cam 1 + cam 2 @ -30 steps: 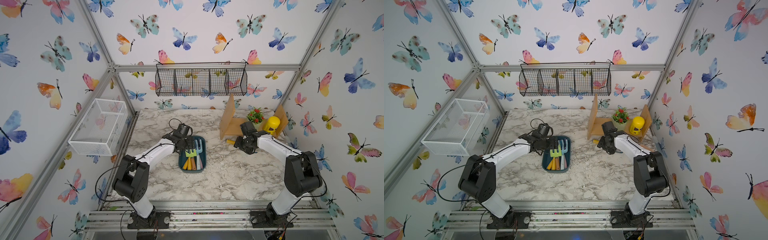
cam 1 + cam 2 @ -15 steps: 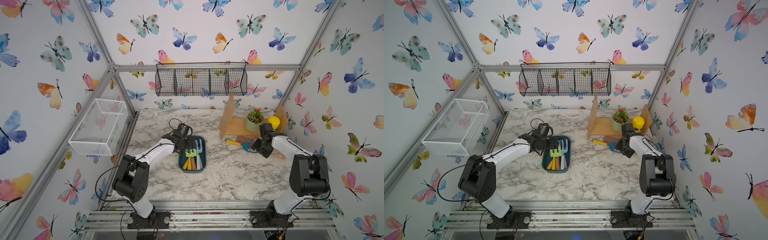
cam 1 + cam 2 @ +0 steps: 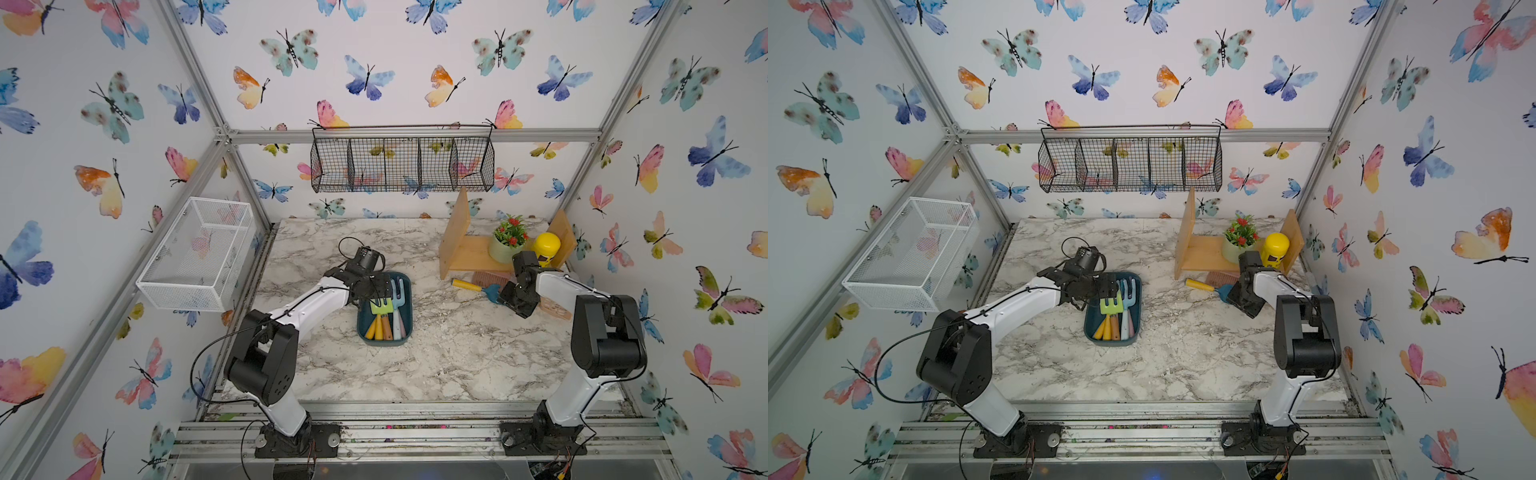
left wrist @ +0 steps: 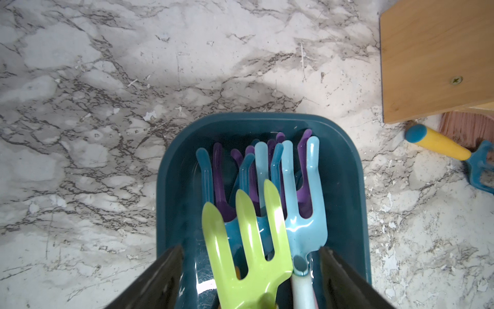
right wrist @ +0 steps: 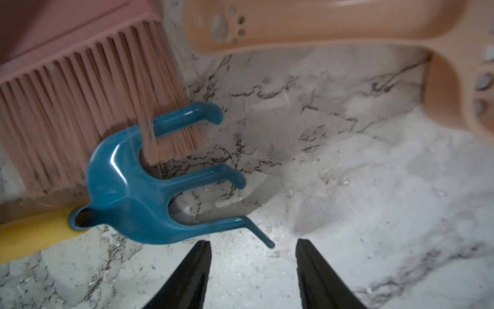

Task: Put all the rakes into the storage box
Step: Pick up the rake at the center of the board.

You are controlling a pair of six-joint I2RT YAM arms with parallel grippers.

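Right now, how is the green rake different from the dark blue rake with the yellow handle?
The green rake lies in the storage box on other rakes; the dark blue rake lies outside it on the table, against a pink brush. The green rake's prongs are flat and tapered; the dark blue rake's are rounded and hooked. Both have three prongs.

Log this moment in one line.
left gripper: open over box | right gripper: open beside rake | rake: on table, touching brush
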